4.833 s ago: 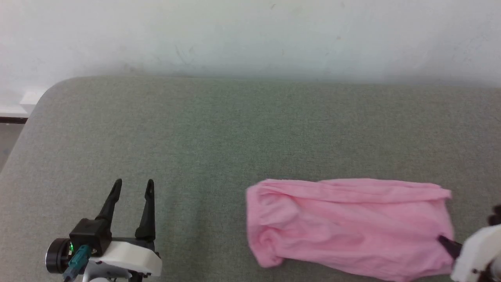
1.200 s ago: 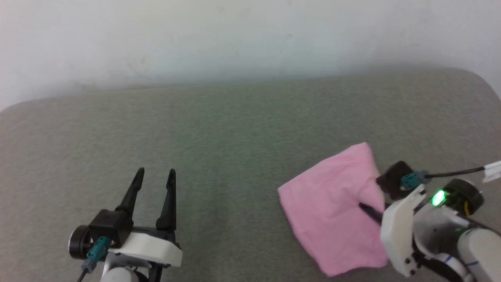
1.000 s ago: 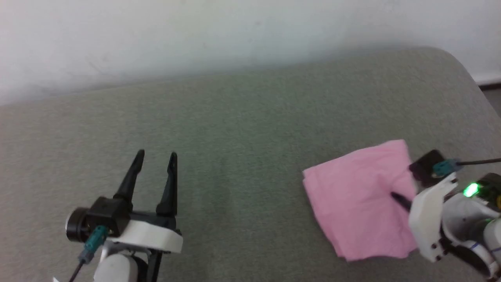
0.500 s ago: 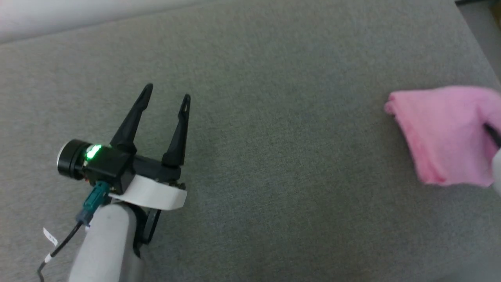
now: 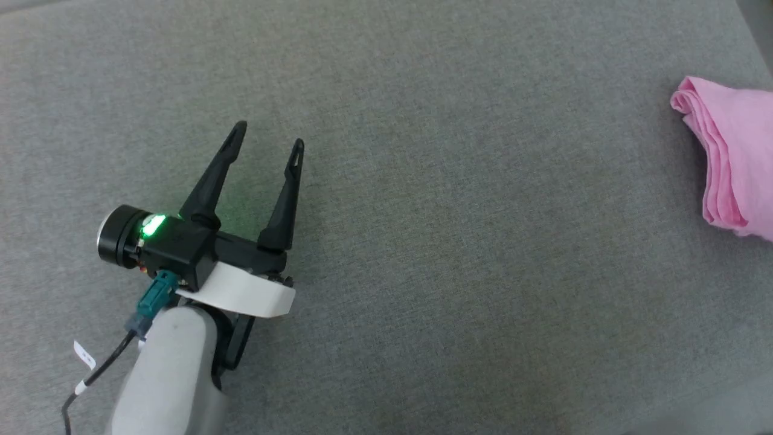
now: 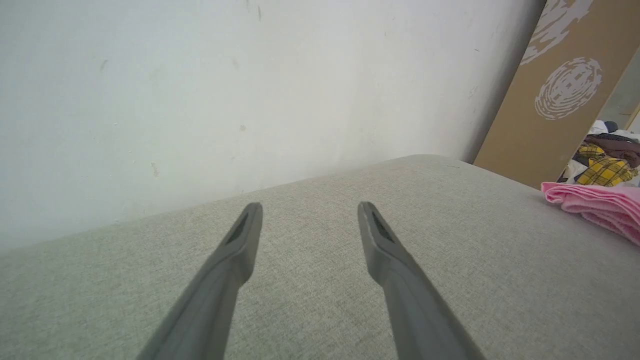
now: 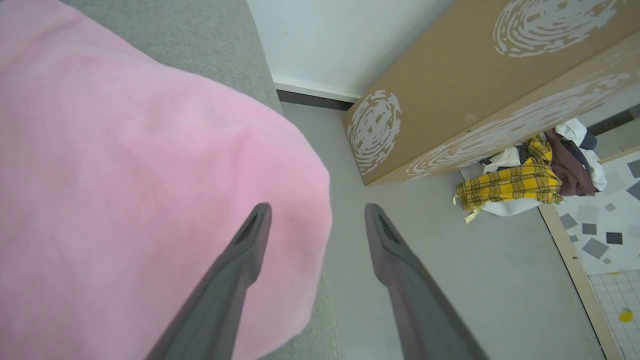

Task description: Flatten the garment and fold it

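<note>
The garment [image 5: 734, 157] is a pink folded bundle lying at the right edge of the grey cushioned surface [image 5: 459, 241], partly cut off by the picture edge. Its layered fold also appears at the far right of the left wrist view [image 6: 595, 202]. No waistband or tag can be made out. My left gripper [image 5: 269, 134] stands open over bare cushion far left of the garment, nothing between its fingers [image 6: 310, 207]. My right gripper [image 7: 317, 207] is open above the garment's [image 7: 125, 200] outer edge: one finger over the pink cloth, the other over the floor beyond.
A white wall [image 6: 200, 90] runs behind the cushion. Past the cushion's right end a tall cardboard box [image 7: 450, 100] leans over grey floor [image 7: 450, 280], with a pile of yellow-checked and dark clothes [image 7: 525, 180] beside it.
The head camera has swung down and left, so the garment now sits at the picture's right edge and the right gripper has left that view. The left gripper stays open.
</note>
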### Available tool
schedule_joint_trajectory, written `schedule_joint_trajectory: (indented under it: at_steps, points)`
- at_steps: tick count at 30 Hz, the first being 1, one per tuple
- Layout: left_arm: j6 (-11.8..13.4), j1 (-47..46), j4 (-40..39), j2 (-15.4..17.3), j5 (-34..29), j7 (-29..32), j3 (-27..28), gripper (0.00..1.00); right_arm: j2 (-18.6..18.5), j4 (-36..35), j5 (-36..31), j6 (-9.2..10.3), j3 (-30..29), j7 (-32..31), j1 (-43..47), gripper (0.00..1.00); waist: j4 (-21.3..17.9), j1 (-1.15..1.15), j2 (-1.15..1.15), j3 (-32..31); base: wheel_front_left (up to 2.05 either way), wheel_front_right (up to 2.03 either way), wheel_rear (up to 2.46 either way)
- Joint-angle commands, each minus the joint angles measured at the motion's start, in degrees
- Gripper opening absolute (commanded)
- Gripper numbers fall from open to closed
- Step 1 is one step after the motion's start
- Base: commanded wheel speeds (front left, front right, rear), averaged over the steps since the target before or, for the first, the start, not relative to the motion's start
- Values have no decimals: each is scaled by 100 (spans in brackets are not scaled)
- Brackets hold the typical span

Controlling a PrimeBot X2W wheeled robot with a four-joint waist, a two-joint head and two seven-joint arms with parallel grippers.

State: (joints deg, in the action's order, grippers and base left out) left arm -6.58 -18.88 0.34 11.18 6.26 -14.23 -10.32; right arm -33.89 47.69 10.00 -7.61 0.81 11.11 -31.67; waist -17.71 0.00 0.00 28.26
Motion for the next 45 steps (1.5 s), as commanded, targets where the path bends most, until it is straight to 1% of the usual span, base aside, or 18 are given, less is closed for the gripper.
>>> schedule_joint_trajectory:
  at_steps: [1, 4, 6, 8, 11, 14, 19, 24, 29, 34, 38, 45]
  points:
    - [-3, -13, 34, 1, 45, -37, 4, 100, 39, 124, -159, 12, -228, 141, -127, 100, 60, 0, 0, -125, 0, 0, 0]
    - [47, 97, 139, -52, 103, -55, 38, 100, 111, 230, -629, 12, -852, 343, -71, 100, 104, 0, 0, -411, 0, 0, 0]
    - [84, 211, 227, -110, 152, -65, 62, 100, 186, 73, -867, 12, -1184, 378, 63, 100, 167, 0, 0, -667, 0, 0, 0]
    - [127, 345, 308, -180, 201, -71, 90, 100, 292, -382, -973, 12, -1462, 384, 294, 100, 258, 0, 0, -938, 0, 0, 0]
    - [185, 558, 333, -292, 269, -74, 160, 100, 508, -1232, -1010, 12, -1595, 386, 835, 100, 455, 0, 0, -1334, 0, 0, 0]
    - [228, 787, 362, -373, 313, -75, 242, 100, 816, -1913, -927, 12, -1541, 387, 1415, 100, 694, 0, 0, -1666, 0, 0, 0]
    - [278, 1130, 460, -478, 389, -75, 402, 100, 1556, -2794, -833, 12, -1156, 387, 2141, 100, 1104, 0, 0, -2024, 0, 0, 0]
    - [295, 1358, 598, -529, 446, -76, 613, 100, 2224, -3453, -730, 12, -728, 195, 2479, 100, 1502, 0, 0, -2225, 0, 0, 0]
    - [304, 1537, 699, -535, 423, -76, 831, 100, 2697, -3958, -595, 12, -415, 166, 2722, 100, 1858, 0, 0, -2371, 0, 0, 0]
    - [263, 1786, 779, -471, 364, -76, 1025, 100, 2938, -4369, -591, 12, -166, 137, 3047, 100, 2028, 0, 0, -2550, 0, 0, 0]
    - [266, 1974, 734, -379, 227, -76, 1139, 100, 3029, -4589, -607, 12, -64, 36, 3306, 100, 2065, 0, 0, -2649, 0, 0, 0]
    - [219, 2023, 677, -397, 98, -76, 1189, 100, 3087, -4677, -624, 12, -209, -32, 3658, 100, 2022, 0, 0, -2729, 0, 0, 0]
